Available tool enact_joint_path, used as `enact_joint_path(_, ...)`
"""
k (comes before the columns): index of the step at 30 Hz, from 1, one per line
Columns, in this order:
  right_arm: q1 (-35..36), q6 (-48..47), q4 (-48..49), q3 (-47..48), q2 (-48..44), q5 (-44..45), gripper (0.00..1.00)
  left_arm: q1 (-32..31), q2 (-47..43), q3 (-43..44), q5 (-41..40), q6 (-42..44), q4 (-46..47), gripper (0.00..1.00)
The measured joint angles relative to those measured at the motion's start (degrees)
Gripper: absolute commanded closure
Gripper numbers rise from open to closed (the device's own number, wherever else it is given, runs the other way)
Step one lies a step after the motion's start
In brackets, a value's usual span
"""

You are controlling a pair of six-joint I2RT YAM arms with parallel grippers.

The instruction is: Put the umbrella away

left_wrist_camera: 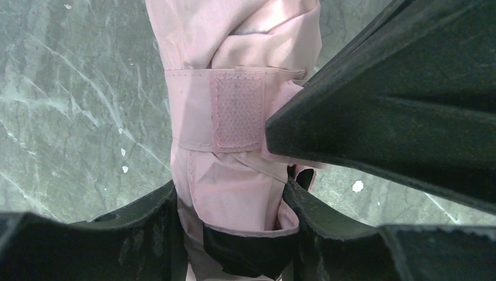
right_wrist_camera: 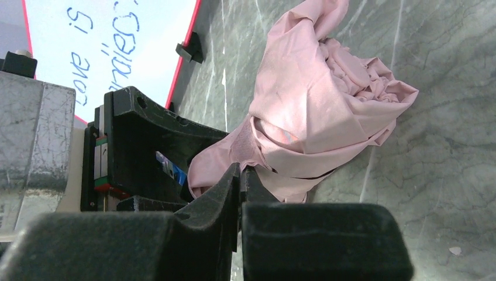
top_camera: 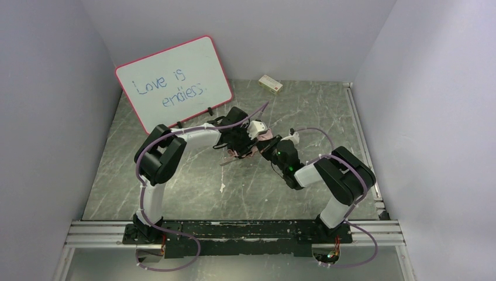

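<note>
Umbrella (right_wrist_camera: 316, 105), compact, folded: pale pink canopy bunched into a rough roll. It sat mid-surface betw. the two arms, gripped in the left pincer (left_wrist_camera: 231, 231). Couldn't tell if it touched the surface (top_camera: 193, 193) or hung just clear. Pink strap (left_wrist_camera: 190, 111) was wrapped round the roll, its hook-and-loop patch (left_wrist_camera: 237, 111) facing the left wrist camera, uncovered.

Left pincer: about half open, fingers pressed on both sides of the roll, holding it. Right pincer (right_wrist_camera: 241, 175): fingers closed together, tips right at the strap's edge. Whether any fabric was caught betw. them couldn't be made out.

Behind, near the left arm, a pink-framed whiteboard (top_camera: 175, 82) w/ blue writing stood propped. A small box (top_camera: 270, 84) lay by the back wall, well apart.

Step in hand, prob.: fastening the strap so the roll can't spring open. Next move likely calls for the right pincer to bring the strap end over the patch & press, w/ the left holding the roll steady. Loose folds at the far end could spill out if that grip slackens.
</note>
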Motion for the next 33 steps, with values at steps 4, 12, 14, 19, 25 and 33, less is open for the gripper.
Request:
enact_joint_path(4, -0.3, 0.3, -0.1, 1.1, 0.9, -0.1, 0.88, 0.1, 0.1, 0.0, -0.3, 0.0, 0.3, 0.95)
enact_joint_path(12, -1.9, 0.9, 3.0, 4.2, 1.4, 0.4, 0.82, -0.1, 0.1, 0.0, -0.3, 0.9, 0.3, 0.95)
enact_joint_path(14, -1.9, 1.1, 4.0, 4.7, 1.6, 0.4, 0.82, -0.1, 0.1, 0.0, -0.3, 0.9, 0.3, 0.95)
enact_joint_path(19, -1.9, 1.3, 4.5, 4.8, 2.2, 0.2, 0.82, -0.1, 0.1, 0.0, -0.3, 1.1, 0.3, 0.95)
enact_joint_path(25, -2.3, 0.6, 4.7, 2.3, 1.2, 1.0, 0.81, -0.1, 0.1, 0.0, -0.3, 1.1, 0.3, 0.95)
enact_joint_path(33, -3.5, -2.8, 3.8, -5.2, -6.9, 2.4, 0.9, -0.1, 0.1, 0.0, -0.3, 1.1, 0.3, 0.95)
